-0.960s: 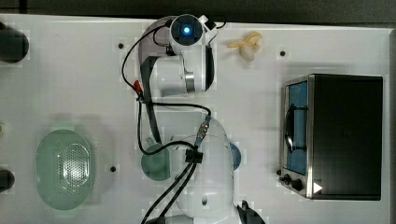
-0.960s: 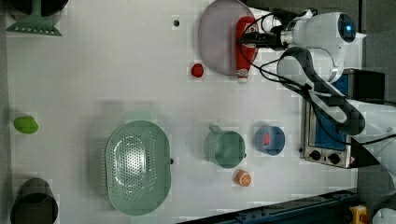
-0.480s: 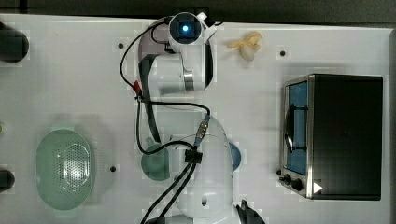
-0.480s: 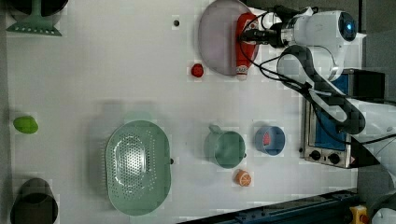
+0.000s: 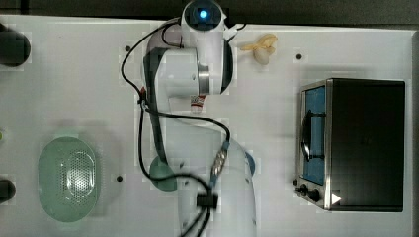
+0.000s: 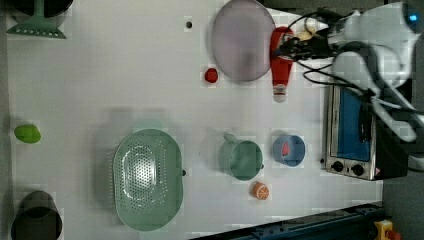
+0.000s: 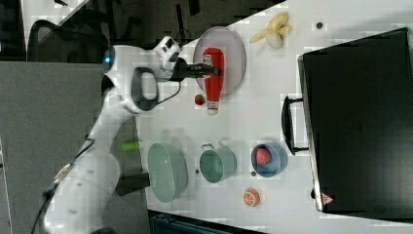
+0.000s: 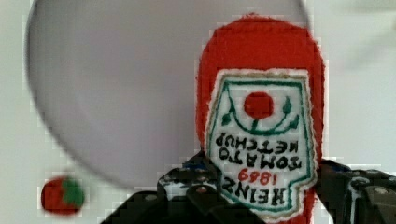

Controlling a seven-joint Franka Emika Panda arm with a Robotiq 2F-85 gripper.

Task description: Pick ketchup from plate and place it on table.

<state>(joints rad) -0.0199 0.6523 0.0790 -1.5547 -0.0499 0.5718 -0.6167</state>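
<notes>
The ketchup [image 8: 259, 84], a red bottle with a white-and-red label, lies lengthwise between my gripper's [image 8: 266, 186] dark fingers [image 8: 187, 184], which are shut on its labelled body. In the left view the ketchup [image 6: 281, 55] is just off the right rim of the lilac-grey plate [image 6: 242, 40], with my gripper [image 6: 291, 47] at its upper part. In the right view the ketchup [image 7: 213, 73] overlaps the plate [image 7: 233, 58], its cap pointing off the rim toward the white table [image 6: 125, 75]. The plate [image 8: 116, 93] carries nothing else.
A small strawberry [image 6: 211, 75] lies by the plate's lower rim. Further along the table are a green colander [image 6: 147, 177], a green cup [image 6: 241, 159], a blue bowl [image 6: 289, 150], an orange [image 6: 259, 190] and a toaster oven [image 6: 350, 135]. A banana [image 5: 261, 48] lies near the arm.
My gripper closed in on the ketchup and took hold of it. The bottle has shifted toward the left view's right, from over the plate's rim to just beside it.
</notes>
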